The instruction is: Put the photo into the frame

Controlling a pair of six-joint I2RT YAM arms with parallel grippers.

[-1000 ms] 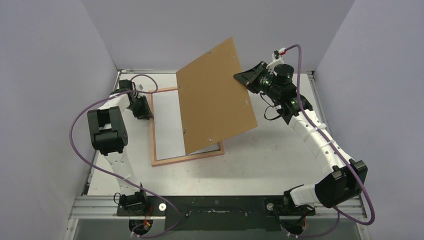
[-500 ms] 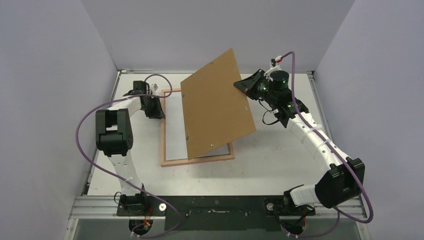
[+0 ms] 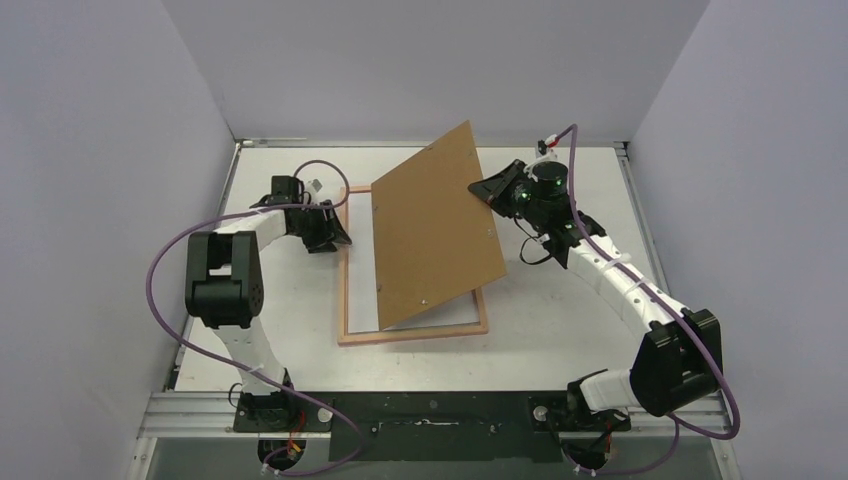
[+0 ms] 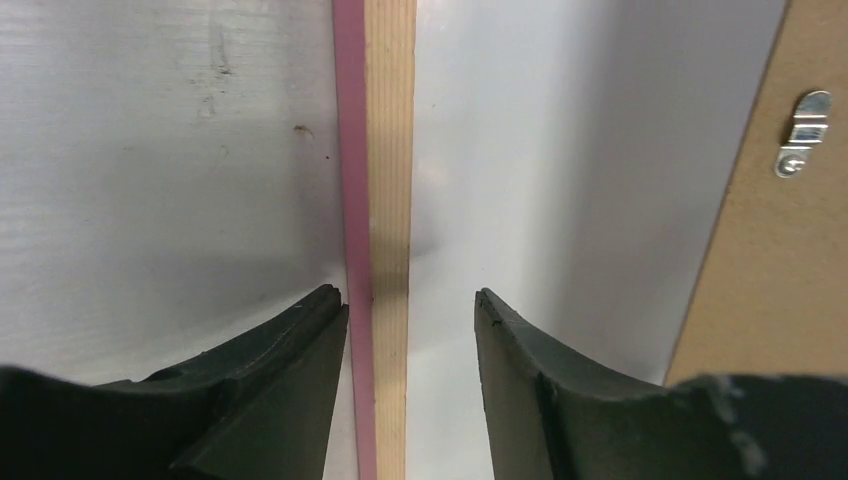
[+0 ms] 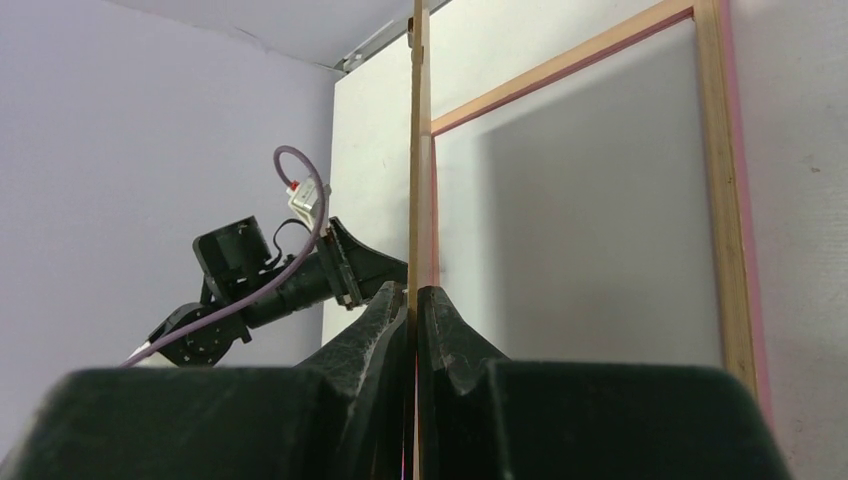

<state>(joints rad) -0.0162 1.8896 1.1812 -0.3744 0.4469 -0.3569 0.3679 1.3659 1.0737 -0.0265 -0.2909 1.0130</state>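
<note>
The frame (image 3: 412,333) is lying flat on the desk (image 3: 560,330) at picture centre, pale wooden back facing up. The photo (image 3: 360,262) is lying inside it, white back up, partly under a tilted brown board (image 3: 430,230).

Shows bare pale wood with fine straight grain on the back of the frame (image 4: 390,200), and smooth pink paint along its outer edge. Reads as matt brown fibreboard on the backing board (image 3: 435,230), fitted with a shiny metal clip (image 4: 803,130). Gives a smooth white finish with faint sheen on the sheet (image 4: 520,150) inside the frame. Presents a white, lightly scuffed table (image 4: 150,150). Carries matt black plastic on the fingers (image 4: 270,400) of the left gripper (image 4: 410,300) and the right gripper (image 5: 413,292).
</note>
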